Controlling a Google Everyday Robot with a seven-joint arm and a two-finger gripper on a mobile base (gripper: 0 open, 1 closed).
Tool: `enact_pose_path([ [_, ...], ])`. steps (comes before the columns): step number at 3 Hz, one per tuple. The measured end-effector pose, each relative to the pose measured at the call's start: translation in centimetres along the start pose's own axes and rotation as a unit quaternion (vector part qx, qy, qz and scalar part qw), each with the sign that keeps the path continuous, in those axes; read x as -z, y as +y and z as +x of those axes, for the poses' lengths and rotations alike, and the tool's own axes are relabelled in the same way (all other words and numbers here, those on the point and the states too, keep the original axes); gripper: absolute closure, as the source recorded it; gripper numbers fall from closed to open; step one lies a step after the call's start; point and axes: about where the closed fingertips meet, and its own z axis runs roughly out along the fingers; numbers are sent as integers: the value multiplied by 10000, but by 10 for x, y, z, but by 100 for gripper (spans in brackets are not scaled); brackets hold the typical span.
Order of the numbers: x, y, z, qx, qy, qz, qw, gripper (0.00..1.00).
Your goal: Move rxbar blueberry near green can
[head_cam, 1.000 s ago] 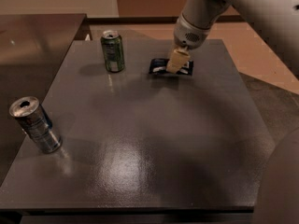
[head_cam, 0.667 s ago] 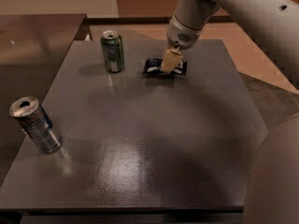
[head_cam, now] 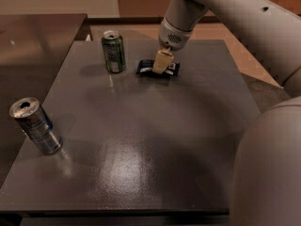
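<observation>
The rxbar blueberry [head_cam: 144,68], a flat dark navy wrapper with white lettering, lies low at the far middle of the dark table [head_cam: 141,140]. My gripper [head_cam: 161,63] comes down from the upper right and is opening over the bar's middle, with a pale finger [head_cam: 160,60] covering part of it. The green can [head_cam: 114,52] stands upright just left of the bar, with a small gap between them.
A silver and blue can [head_cam: 35,125] stands tilted near the table's left edge. My arm [head_cam: 235,18] spans the upper right, and the robot body [head_cam: 268,168] fills the lower right. A second dark surface [head_cam: 33,36] adjoins on the left.
My gripper has moved left with the bar under it, bringing the bar closer to the green can. Both cans have stayed in place.
</observation>
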Motion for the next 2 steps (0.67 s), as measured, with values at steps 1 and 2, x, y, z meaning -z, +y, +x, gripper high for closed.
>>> enact_pose_path([
  [1, -10, -2, -11, -21, -22, -41, 10000, 35],
  [2, -18, -3, -20, 3, -94, -115, 9999, 13],
])
